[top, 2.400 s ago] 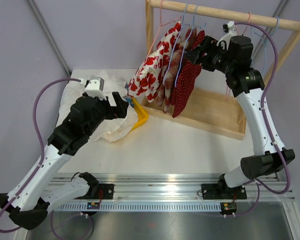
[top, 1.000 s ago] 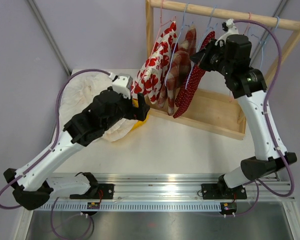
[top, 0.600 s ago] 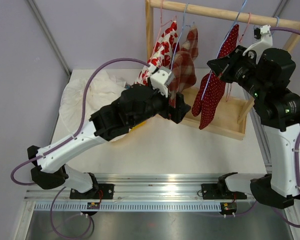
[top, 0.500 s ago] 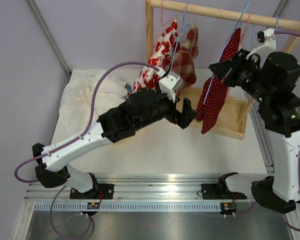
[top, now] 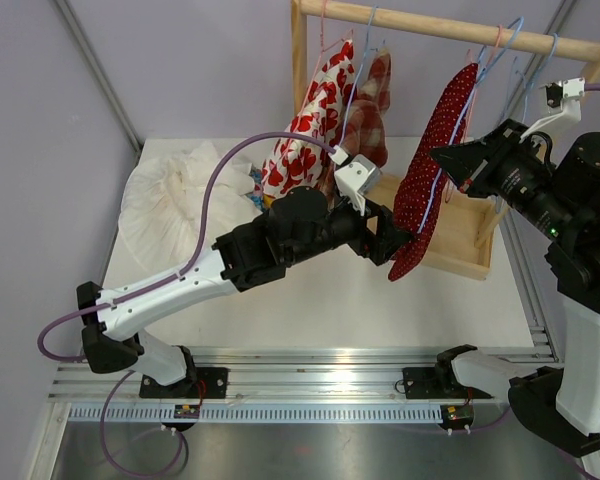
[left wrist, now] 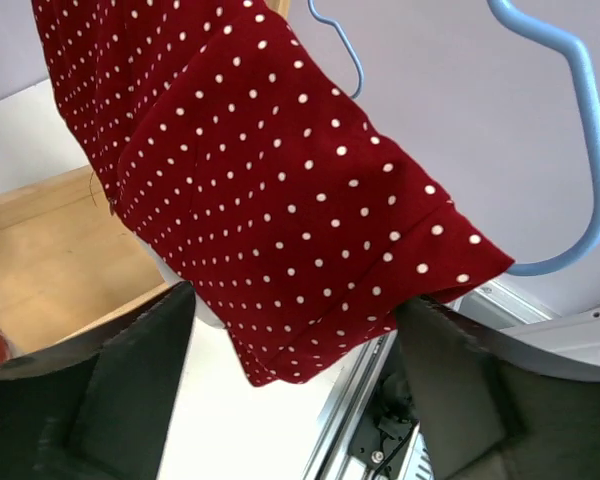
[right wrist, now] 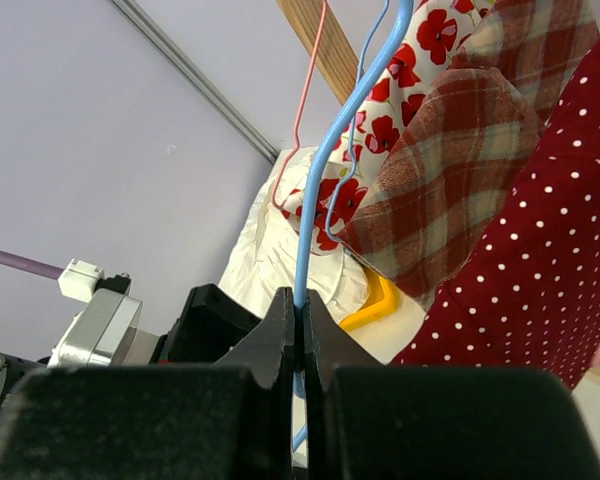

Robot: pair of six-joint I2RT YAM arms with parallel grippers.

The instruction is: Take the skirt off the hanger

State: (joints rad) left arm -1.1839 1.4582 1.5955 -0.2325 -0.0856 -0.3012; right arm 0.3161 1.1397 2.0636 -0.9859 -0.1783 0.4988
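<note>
Two grippers on one garment. Dark red white-dotted skirt (top: 430,170) hangs tilted on a light blue wire hanger (top: 485,70), right of centre, in front of the wooden clothes rack (top: 420,22) at the far side of the white table (top: 310,310). Hanger hook is up beside the rail; cannot tell whether it rests on it. Right gripper (top: 442,157), jaws pressed together, pinches the blue wire about midway down the skirt's length. Left gripper (top: 395,240) reaches in from the near left, jaws apart, straddling the skirt's lower hem; the wrist view shows the dotted cloth lying between the two fingers (left wrist: 130,380), contact with the pads unclear. To the left on the rail hang a white skirt with red poppies (top: 305,140) and a red-and-tan plaid skirt (top: 365,110). Crumpled white cloth heap (top: 170,195) lies at the table's far left.
</note>
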